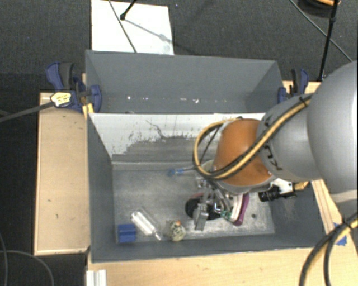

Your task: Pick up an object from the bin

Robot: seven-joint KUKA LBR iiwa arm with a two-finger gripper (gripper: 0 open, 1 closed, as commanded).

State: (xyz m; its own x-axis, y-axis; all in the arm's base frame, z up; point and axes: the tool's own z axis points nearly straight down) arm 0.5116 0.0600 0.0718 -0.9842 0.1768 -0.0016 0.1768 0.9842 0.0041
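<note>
Down near the bin [140, 190] floor, gripper [202, 219] beside black object [192, 209], purple piece [242, 210] near, grip state unclear

A dark, finely textured carpet-like floor [45, 33] surrounds the setup, showing from 9 o'clock round through 12 to 2 o'clock. At 9 o'clock a black cable [25, 110] comes in from the edge and lies across it, and at 7 o'clock more dark cables [11, 252] curve over the same surface. At 1 o'clock a thin black rod [329, 44] stands nearly vertical, crossed by a slanting black cable [341, 44], with a sliver of something orange [320, 2] at the very top edge. Light falls from above: a row of small bright glints sits along the far wall of the grey metal bin [179, 78] towards 12 o'clock.
</note>
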